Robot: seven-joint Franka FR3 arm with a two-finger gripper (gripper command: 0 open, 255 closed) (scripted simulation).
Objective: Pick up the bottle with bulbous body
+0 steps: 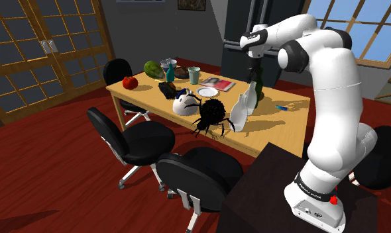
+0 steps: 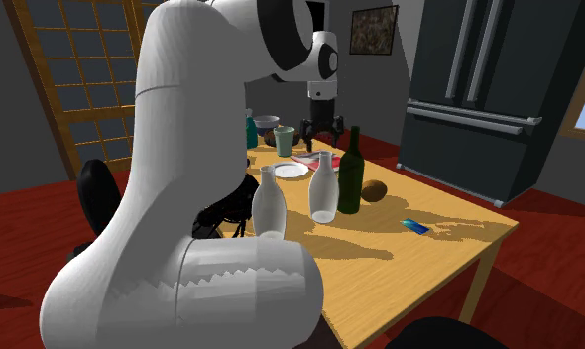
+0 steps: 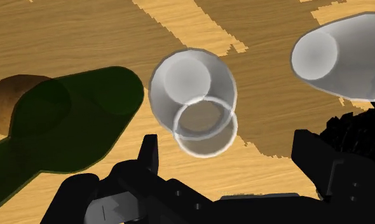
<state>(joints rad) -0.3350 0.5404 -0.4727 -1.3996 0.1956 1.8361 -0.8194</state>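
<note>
Home dining room, wooden table (image 2: 419, 263), fridge (image 2: 479, 99)

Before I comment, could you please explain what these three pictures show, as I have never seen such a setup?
This is a simulated white robot arm on a box stand beside a wooden table. One picture looks down from beside the stand, the second from close behind the arm, the third from a camera on the hand, along its black gripper. On the table stand a dark green bottle and two clear bottles: one clear bottle is straight below the gripper, the other clear bottle off to its side. There are also a brown rounded thing, a plate, a cup and a spidery black object. The gripper is open and holds nothing.
</note>
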